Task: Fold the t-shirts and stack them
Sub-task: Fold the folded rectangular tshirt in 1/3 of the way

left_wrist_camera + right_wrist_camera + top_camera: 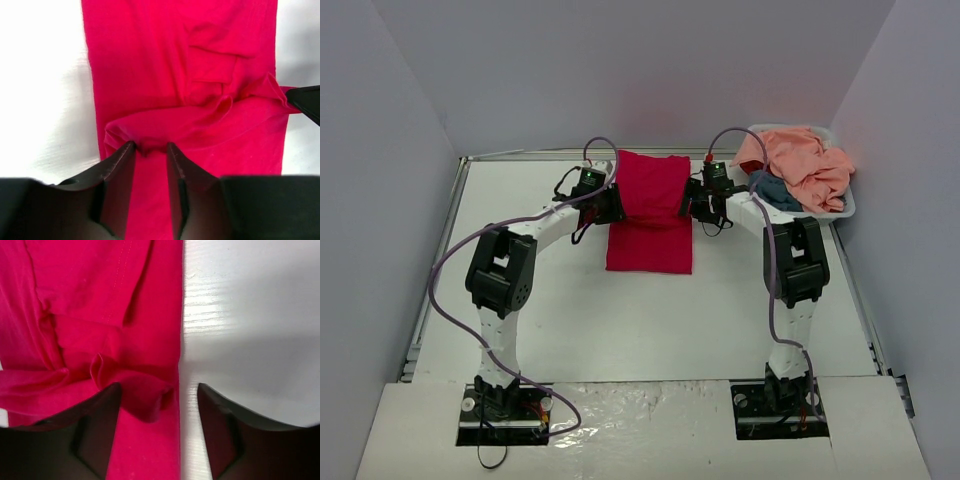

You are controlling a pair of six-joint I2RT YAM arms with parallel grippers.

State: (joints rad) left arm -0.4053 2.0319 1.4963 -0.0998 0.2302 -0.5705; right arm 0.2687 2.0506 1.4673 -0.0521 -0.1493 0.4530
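Crimson t-shirt [650, 205] lies between left tool [150, 146] and right tool [159, 387], both parted, gripping nothing.

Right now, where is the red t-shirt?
In the top view, the red t-shirt lies folded between the left gripper and the right gripper, left of the white basket.

Closed in by plain grey-lilac walls [640, 70] at nine, twelve and three o'clock. Floored with a white desk [620, 320], glossy and glaring toward six o'clock. Lit softly and evenly, with faint shadows only.
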